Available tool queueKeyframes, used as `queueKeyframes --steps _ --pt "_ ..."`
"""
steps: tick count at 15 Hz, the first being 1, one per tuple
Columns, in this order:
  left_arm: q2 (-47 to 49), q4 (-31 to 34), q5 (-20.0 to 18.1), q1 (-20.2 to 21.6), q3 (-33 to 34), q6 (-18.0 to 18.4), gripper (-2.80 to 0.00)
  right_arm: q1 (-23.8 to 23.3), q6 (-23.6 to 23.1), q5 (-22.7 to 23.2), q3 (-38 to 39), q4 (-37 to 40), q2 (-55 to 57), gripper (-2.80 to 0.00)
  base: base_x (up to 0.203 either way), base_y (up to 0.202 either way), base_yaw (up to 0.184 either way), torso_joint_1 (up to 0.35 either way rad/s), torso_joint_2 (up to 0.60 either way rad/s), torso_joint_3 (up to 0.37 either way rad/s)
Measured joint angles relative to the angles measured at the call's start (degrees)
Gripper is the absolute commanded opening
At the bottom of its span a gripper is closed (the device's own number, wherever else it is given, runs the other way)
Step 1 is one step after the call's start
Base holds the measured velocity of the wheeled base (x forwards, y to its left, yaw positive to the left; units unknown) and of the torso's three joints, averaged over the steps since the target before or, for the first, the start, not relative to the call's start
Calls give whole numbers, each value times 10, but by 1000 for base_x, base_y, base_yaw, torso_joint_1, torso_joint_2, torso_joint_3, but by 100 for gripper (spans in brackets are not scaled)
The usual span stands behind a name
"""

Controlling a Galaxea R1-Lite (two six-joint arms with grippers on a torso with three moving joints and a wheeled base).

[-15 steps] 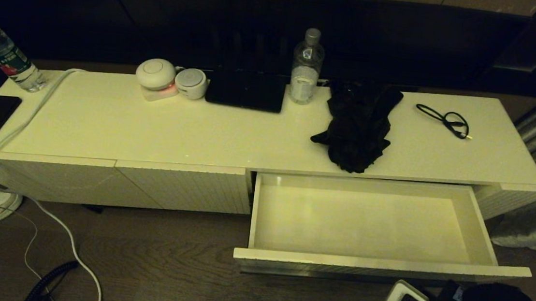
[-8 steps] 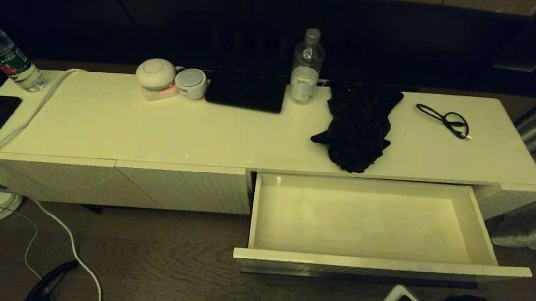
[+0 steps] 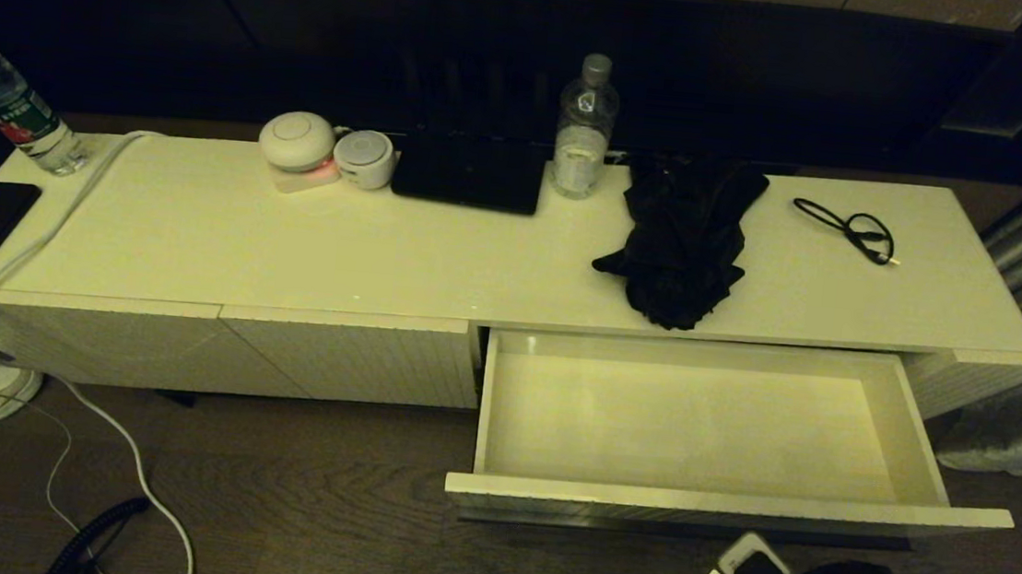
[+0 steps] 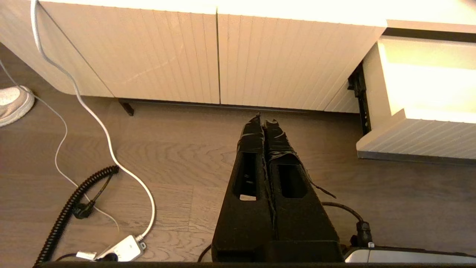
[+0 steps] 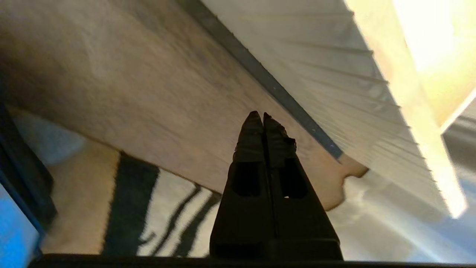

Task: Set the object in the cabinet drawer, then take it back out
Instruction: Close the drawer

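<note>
**Drawer open, umbrella on the cabinet top, both grippers closed on nothing**

While you check the head view, note the black umbrella lying bunched on the cabinet top, near its front edge, just behind the pulled-out drawer. The drawer's pale interior holds nothing. A clear bottle stands just left of the umbrella; a thin black cable lies to its right, apart from it.

You'll see the right gripper low in front of the drawer's ribbed front, over the wood floor, jaws pressed together, nothing between them. The left gripper is parked above the floor before the closed ribbed panels, jaws likewise together and empty.
</note>
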Motion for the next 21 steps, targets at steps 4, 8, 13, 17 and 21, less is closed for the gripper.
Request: queueKeyframes --steps 4,8,13,17,21 --pt "0 0 0 0 0 0 -280 0 38 -1 -7 -60 38 -280 0 0 0 0 0 0" --pt "0 0 0 0 0 0 -280 0 46 -3 -19 -89 55 -280 0 0 0 0 0 0" --pt "0 0 0 0 0 0 -280 -7 47 -4 -42 -101 59 -280 0 0 0 0 0 0" --pt "0 0 0 0 0 0 -280 -16 52 -4 -71 -109 66 -280 0 0 0 0 0 0" --pt "0 0 0 0 0 0 -280 -21 53 -4 -102 -138 80 -280 0 0 0 0 0 0"
